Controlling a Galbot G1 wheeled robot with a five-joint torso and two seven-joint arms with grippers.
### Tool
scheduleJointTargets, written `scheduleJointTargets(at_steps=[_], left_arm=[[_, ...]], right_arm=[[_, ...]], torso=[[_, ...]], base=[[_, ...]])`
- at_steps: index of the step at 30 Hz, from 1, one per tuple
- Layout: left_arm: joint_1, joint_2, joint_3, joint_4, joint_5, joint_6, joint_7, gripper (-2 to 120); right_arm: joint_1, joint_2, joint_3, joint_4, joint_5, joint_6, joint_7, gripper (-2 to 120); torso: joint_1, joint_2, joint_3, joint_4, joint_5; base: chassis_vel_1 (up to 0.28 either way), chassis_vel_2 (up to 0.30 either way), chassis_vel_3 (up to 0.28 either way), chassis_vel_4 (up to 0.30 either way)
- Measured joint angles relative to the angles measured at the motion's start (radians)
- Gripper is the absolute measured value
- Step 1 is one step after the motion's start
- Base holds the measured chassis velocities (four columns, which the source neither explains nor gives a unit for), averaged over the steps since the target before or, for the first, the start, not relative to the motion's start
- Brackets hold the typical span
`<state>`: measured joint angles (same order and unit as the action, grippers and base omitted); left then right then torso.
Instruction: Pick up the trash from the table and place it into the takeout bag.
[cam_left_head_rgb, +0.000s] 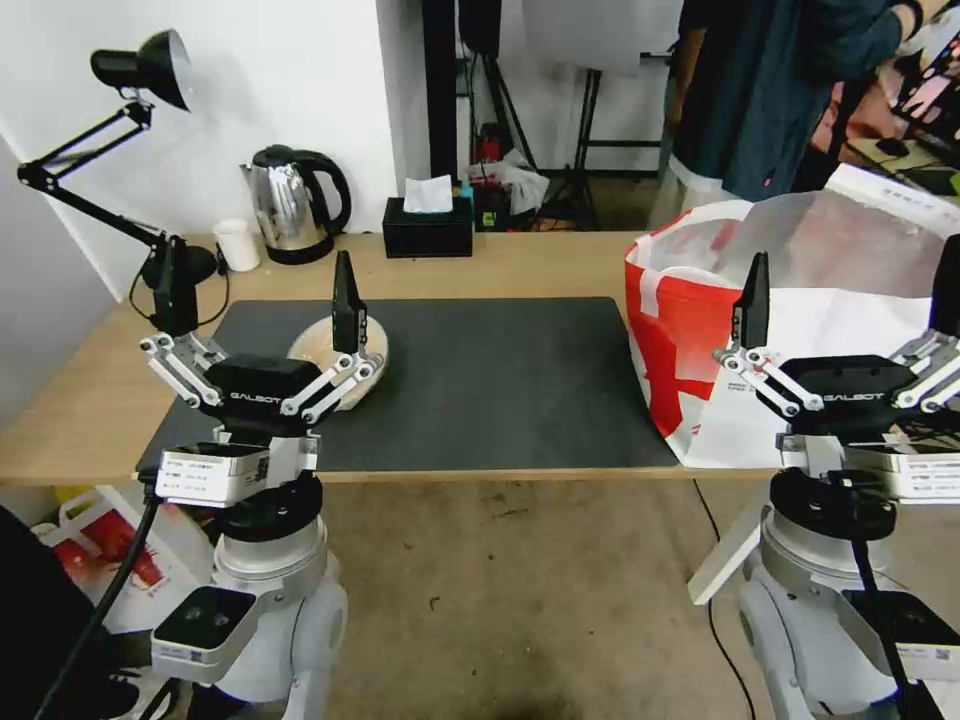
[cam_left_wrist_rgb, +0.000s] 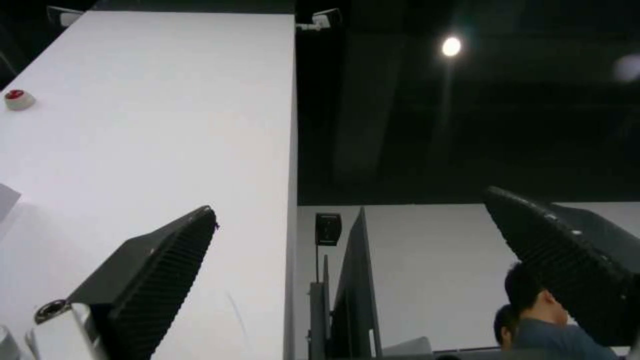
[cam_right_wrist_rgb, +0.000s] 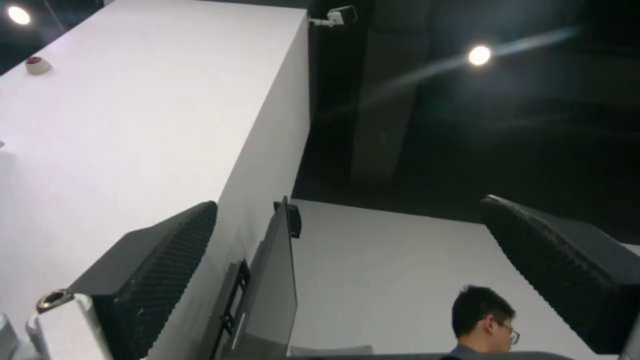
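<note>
- On the table (cam_left_head_rgb: 80, 400), the shallow beige bowl (cam_left_head_rgb: 325, 350) sits at the far left part of the black mat (cam_left_head_rgb: 500, 370), partly hidden behind the left gripper.
- At the table's right end stands the red-and-white takeout bag (cam_left_head_rgb: 690, 350), mouth open and silvery lining showing.
- Left gripper (cam_left_head_rgb: 262, 300) is held upright before the table's near edge, its fingers (cam_left_wrist_rgb: 153, 280) spread wide with nothing between them.
- Right gripper (cam_left_head_rgb: 850, 290) is upright in front of the bag, likewise spread and empty.
- Along the back edge stand a small white cup (cam_left_head_rgb: 238, 244), a steel kettle (cam_left_head_rgb: 292, 204) and a black tissue box (cam_left_head_rgb: 428, 226); a desk lamp (cam_left_head_rgb: 150, 70) stands at the left.
</note>
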<state>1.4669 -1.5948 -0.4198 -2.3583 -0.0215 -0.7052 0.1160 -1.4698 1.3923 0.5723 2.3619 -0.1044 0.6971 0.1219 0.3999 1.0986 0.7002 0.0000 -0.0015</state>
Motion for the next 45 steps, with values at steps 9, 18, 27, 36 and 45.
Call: scheduleJointTargets(at_steps=[9, 18, 27, 36, 45], left_arm=[[-0.029, 0.043, -0.114, -0.031, -0.084, 0.100, 0.070, 100], [-0.041, 0.185, -0.247, -0.028, -0.216, 0.131, 0.237, 100], [-0.019, 0.298, -0.340, -0.001, -0.306, 0.130, 0.476, 100], [-0.019, 0.337, -0.338, 0.030, -0.307, 0.124, 0.687, 100], [-0.020, 0.369, -0.342, 0.066, -0.282, 0.125, 0.798, 100]], right_arm=[[0.006, -0.015, -0.006, 0.009, 0.000, -0.018, -0.003, 100], [0.007, -0.018, -0.015, 0.011, -0.002, -0.024, -0.004, 100], [0.004, -0.018, -0.022, 0.016, -0.005, -0.025, -0.005, 100], [0.000, -0.018, -0.032, 0.017, -0.009, -0.027, -0.005, 100], [-0.001, -0.020, -0.042, 0.017, -0.017, -0.031, -0.006, 100]], torso=[[0.000, 0.000, 0.000, 0.0000, -0.0001], [0.000, 0.000, 0.000, 0.0000, -0.0001], [0.000, 0.000, 0.000, 0.0001, -0.0001], [0.000, 0.000, 0.000, 0.0000, -0.0001], [0.000, 0.000, 0.000, 0.0000, -0.0001]], base=[[0.000, 0.000, 0.000, 0.000], [0.000, 0.000, 0.000, 0.000], [0.000, 0.000, 0.000, 0.000], [0.000, 0.000, 0.000, 0.000], [0.000, 0.000, 0.000, 0.000]])
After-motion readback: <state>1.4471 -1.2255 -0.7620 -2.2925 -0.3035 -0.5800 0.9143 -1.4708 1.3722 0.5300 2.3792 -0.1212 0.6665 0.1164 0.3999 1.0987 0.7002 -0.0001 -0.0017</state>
